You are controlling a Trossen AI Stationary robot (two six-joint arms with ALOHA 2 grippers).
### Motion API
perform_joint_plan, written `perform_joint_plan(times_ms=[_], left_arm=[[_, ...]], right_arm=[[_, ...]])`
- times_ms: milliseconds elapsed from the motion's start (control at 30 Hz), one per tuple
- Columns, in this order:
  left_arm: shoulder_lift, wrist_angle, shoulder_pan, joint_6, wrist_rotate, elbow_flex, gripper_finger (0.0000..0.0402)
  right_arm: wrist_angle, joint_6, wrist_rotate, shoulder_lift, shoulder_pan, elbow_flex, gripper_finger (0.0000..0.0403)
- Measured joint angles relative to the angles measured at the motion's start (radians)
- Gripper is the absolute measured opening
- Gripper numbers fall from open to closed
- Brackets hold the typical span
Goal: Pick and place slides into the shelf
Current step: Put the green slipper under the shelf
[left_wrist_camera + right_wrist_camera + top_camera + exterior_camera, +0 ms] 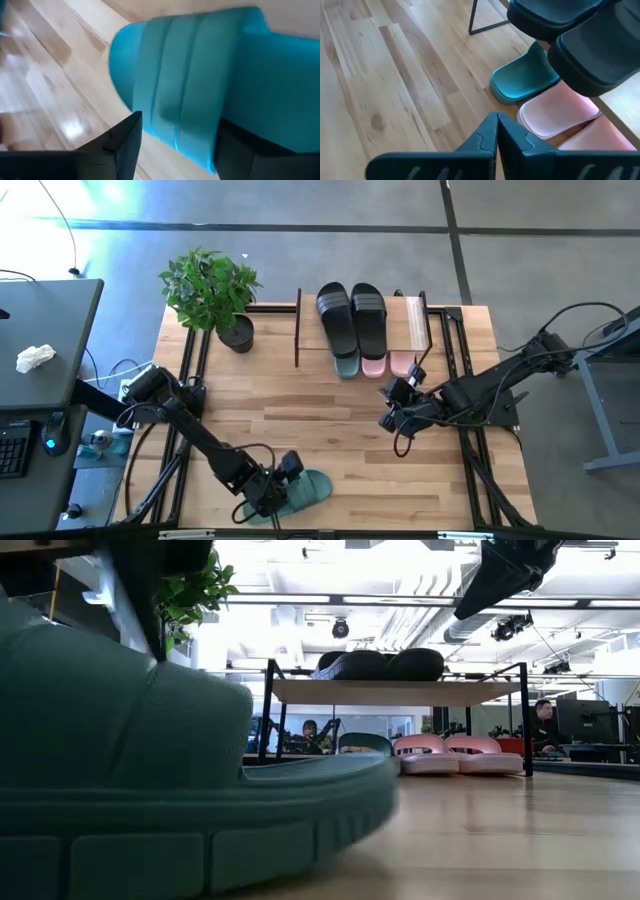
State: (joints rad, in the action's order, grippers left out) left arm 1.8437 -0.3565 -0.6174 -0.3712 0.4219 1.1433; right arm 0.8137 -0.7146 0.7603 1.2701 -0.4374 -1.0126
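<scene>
A dark green slide [312, 488] lies near the table's near edge and fills the left of the low view [150, 790]. My left gripper [268, 490] is at its strap end. The shelf [415, 320] stands at the far edge. Two black slides [350, 315] rest on its top board. Under the board sit another green slide [522, 80] and two pink slides [557, 112], soles on the table, ends sticking out toward me. My right gripper [388, 408] hovers shut just in front of them, touching nothing. My left gripper [180, 125] straddles the green slide's wide strap [170, 85]. One finger [125, 140] is against the strap's outer edge, the other finger [240, 150] reaches in under the strap. The fingers lie across the strap. The sole looks to be on the table [300, 840].
A potted plant [210, 290] stands at the table's far left corner beside the shelf. Bare wood lies between the green slide and the shelf [320, 410]. A desk with a keyboard sits beyond the left edge [40, 350]. People sit in the room behind [545, 715].
</scene>
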Motion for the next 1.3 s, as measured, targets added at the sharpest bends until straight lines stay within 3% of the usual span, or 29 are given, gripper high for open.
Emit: perform_joint_plan(times_ms=[167,500,767,1033,1167,1300], left_arm=[[0.002,-0.001,0.016,-0.040,0.049,0.000,0.0152],[0.002,-0.002,0.094,-0.044,0.085,0.000,0.0009],[0.000,-0.083,0.136,-0.051,0.149,0.094,0.0006],[0.000,-0.329,0.190,-0.044,0.283,0.265,0.0003],[0.000,-0.388,0.228,-0.044,0.303,0.330,0.0002],[0.000,-0.412,0.260,-0.044,0.317,0.393,0.0002]], right_arm=[[0.001,-0.051,0.000,0.000,-0.002,0.000,0.0000],[0.002,-0.165,-0.021,0.000,-0.002,0.000,0.0000],[-0.001,-0.227,-0.027,0.000,-0.002,0.000,0.0000],[-0.010,-0.400,-0.066,-0.018,-0.014,0.000,0.0000],[-0.001,-0.498,-0.052,-0.046,-0.071,0.000,0.0000],[0.017,-0.673,0.030,-0.056,-0.181,0.001,0.0000]])
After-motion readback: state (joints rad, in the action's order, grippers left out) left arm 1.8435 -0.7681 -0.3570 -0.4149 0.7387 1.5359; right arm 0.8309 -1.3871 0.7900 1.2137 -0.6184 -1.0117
